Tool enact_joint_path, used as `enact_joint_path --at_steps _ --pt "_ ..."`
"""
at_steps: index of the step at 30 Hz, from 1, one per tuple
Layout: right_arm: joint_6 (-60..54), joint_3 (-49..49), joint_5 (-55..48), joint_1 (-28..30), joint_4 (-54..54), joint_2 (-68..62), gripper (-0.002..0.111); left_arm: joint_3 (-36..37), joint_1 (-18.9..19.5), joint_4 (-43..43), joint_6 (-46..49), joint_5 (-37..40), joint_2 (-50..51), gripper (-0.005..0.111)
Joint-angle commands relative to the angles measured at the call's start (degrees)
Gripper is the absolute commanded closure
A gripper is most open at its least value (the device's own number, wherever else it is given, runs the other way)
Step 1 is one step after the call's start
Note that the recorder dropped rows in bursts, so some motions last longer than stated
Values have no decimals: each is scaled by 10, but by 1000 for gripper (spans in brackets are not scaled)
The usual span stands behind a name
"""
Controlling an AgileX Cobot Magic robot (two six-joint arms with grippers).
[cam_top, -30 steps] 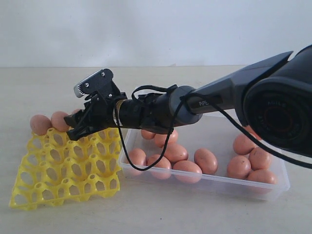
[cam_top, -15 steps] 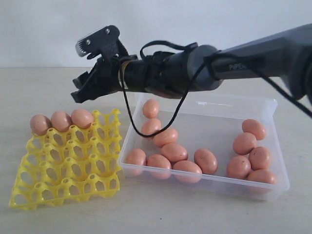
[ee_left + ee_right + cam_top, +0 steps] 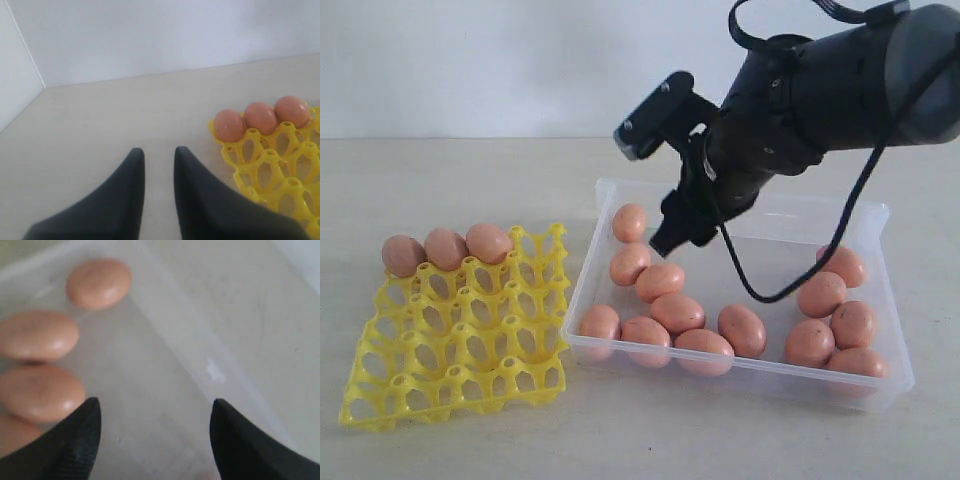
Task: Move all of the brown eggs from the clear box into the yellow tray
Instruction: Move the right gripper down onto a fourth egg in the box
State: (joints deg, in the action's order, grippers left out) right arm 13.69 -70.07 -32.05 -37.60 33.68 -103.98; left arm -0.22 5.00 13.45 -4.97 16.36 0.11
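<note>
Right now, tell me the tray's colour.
Bright yellow all over; the tray shows best in the exterior view.

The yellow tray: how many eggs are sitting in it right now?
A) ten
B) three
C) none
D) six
B: three eggs sit side by side in one row along the far edge of the tray, and no other cell holds one.
</note>
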Motion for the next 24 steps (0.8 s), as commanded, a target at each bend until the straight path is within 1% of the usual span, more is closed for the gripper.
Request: enact_joint_path --at_steps 1,7,15,24 --pt "-89 25 -74 4 -87 7 48 2 1 -1 -1 -1 -1 85" --pt "-133 46 -143 4 -161 13 48 2 1 -1 -1 -1 -1 85" --pt "-145 63 -148 4 -211 43 48 2 1 -1 -1 -1 -1 85" --pt "-151 63 -131 4 -225 45 48 2 1 -1 -1 -1 -1 85"
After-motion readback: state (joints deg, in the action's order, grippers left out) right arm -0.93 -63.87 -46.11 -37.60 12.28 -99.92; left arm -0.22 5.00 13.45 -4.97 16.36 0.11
